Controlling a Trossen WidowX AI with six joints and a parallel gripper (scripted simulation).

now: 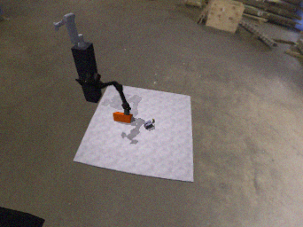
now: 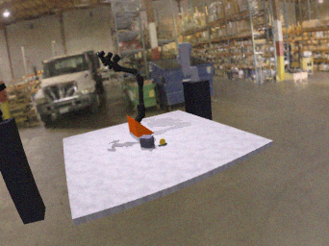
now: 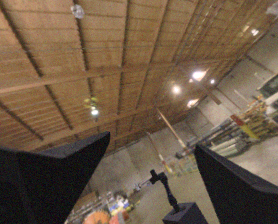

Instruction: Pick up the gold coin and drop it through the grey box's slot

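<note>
Coin (image 1: 153,120) (image 2: 163,141) first: gold, upright in its dark-green holder (image 2: 163,145) on the white table (image 1: 168,161) (image 2: 144,184), not lifted yet. Grey box (image 1: 149,125) (image 2: 147,142) just beside it, lid on; slot too small to make out. Behind those in the exterior view, an orange block (image 1: 122,117) (image 2: 139,128), close to the foot of the black arm (image 1: 120,90) (image 2: 140,90).

End effector (image 1: 79,81) (image 2: 100,55) (image 3: 151,142) is up high, well apart from the coin — fingers wide, nothing between them. Wrist view gets mostly ceiling (image 3: 110,55), so it's aimed away from the work.

Step in hand: the approach, pick not begun, I'd say. Next move should swing the arm down and round, fingers straddling the coin's two flat faces, then close and lift straight. Grip needs to keep the coin on edge — a tilt would likely catch on the slot's rim. Bumping the holder could topple it.
</note>
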